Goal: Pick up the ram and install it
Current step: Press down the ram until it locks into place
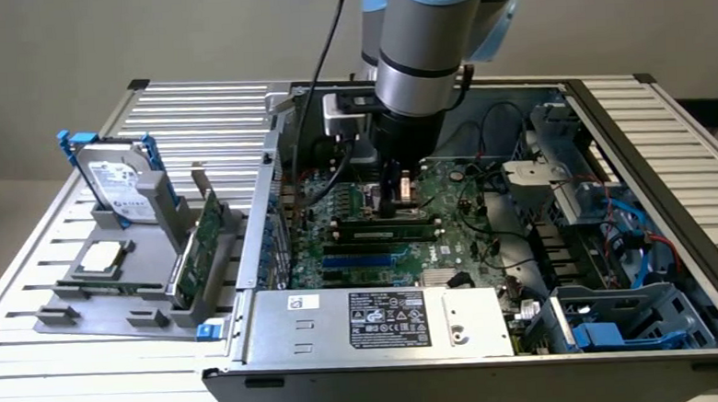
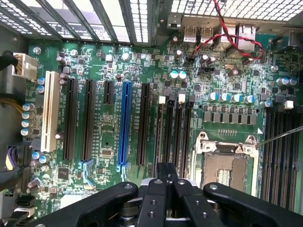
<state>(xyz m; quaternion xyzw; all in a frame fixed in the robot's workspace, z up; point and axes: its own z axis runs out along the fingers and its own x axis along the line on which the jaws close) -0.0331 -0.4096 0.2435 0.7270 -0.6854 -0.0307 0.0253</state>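
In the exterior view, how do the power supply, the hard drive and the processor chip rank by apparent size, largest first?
1. Power supply
2. Hard drive
3. Processor chip
The power supply sits nearer the camera, which adds to its apparent size.

motherboard (image 2: 109, 142): green | long slot (image 2: 124, 123): blue | hand (image 2: 165, 182): black | ram (image 1: 385, 221): seemingly dark green

Exterior high, oblique — wrist close, perhaps straight down, shared motherboard (image 1: 386, 241)

No words or nos. can be read, except DELL on the motherboard. The power box (image 1: 378, 318) has a black label & a small white sticker w/ print, too small to read. The hard drive (image 1: 121, 186) label has print too, also too small.
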